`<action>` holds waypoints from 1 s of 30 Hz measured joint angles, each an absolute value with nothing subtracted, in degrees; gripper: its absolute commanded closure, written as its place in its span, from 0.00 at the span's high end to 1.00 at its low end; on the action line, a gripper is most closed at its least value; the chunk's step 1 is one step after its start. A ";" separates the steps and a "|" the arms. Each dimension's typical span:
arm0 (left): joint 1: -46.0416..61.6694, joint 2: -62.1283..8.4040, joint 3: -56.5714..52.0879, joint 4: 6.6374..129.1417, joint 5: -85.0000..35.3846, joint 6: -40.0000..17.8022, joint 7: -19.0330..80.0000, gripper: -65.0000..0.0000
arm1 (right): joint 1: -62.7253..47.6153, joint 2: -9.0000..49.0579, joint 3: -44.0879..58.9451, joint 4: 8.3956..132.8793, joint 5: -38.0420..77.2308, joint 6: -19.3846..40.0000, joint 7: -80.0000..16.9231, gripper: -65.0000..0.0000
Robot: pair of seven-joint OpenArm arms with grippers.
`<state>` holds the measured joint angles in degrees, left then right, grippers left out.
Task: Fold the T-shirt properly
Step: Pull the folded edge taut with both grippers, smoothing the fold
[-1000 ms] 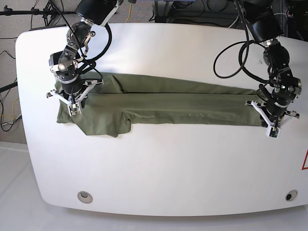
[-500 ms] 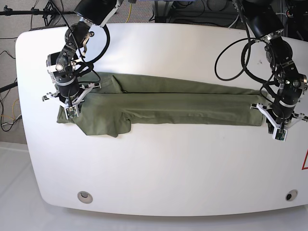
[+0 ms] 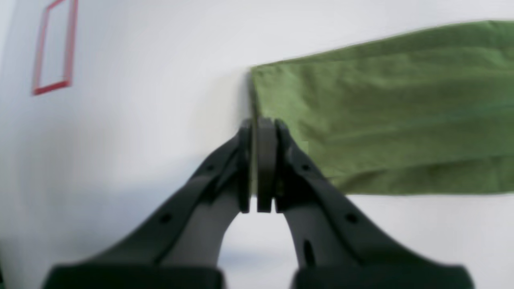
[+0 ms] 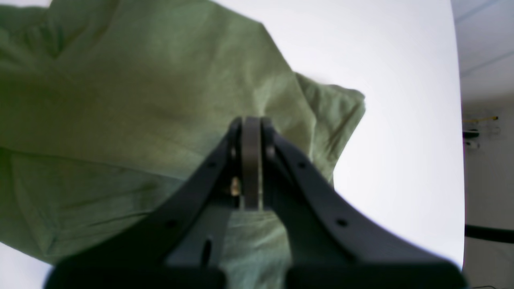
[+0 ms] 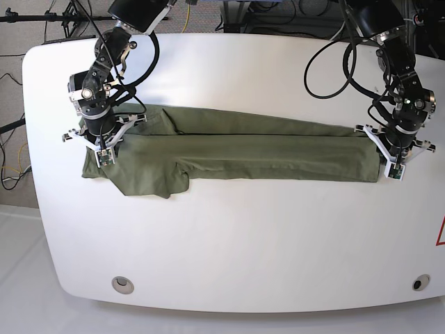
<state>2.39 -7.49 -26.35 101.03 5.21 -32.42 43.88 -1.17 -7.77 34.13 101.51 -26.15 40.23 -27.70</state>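
Note:
The olive-green T-shirt lies flat on the white table as a long narrow strip, with one sleeve sticking out toward the front at the base view's left end. My left gripper is shut at the strip's right end. In the left wrist view its tips sit right at the cloth's end edge, and the cloth lies flat. My right gripper is shut over the shirt's left end. In the right wrist view it hovers above the wrinkled cloth.
The white table has two round holes near its front edge. A red outlined mark sits on the tabletop beyond the shirt's right end. Black cables loop over the table's back.
The left gripper swung out in front of the shirt's end, then came back up to it. The right gripper shifted slightly toward the back. The shirt has not moved.

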 measured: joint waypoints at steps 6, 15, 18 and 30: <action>3.05 -7.35 -26.37 101.03 5.37 -32.38 43.97 0.02 | -0.97 -7.62 34.06 101.60 -26.17 40.14 -27.66 0.00; 3.60 -7.49 -26.35 101.01 5.39 -32.38 43.77 0.02 | -0.73 -7.60 34.06 101.58 -26.17 40.12 -27.68 0.00; 3.36 -7.51 -26.11 100.97 5.45 -32.25 43.72 0.02 | -0.73 -7.64 34.06 101.58 -26.15 40.16 -27.68 0.00; 1.39 -7.35 -25.89 100.95 5.39 -32.21 43.53 0.02 | 0.12 -7.62 34.02 100.27 -26.20 40.14 -27.66 0.00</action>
<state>1.39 -7.35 -25.89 100.95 5.39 -32.21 43.53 0.12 -7.62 34.02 100.27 -26.20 40.14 -27.66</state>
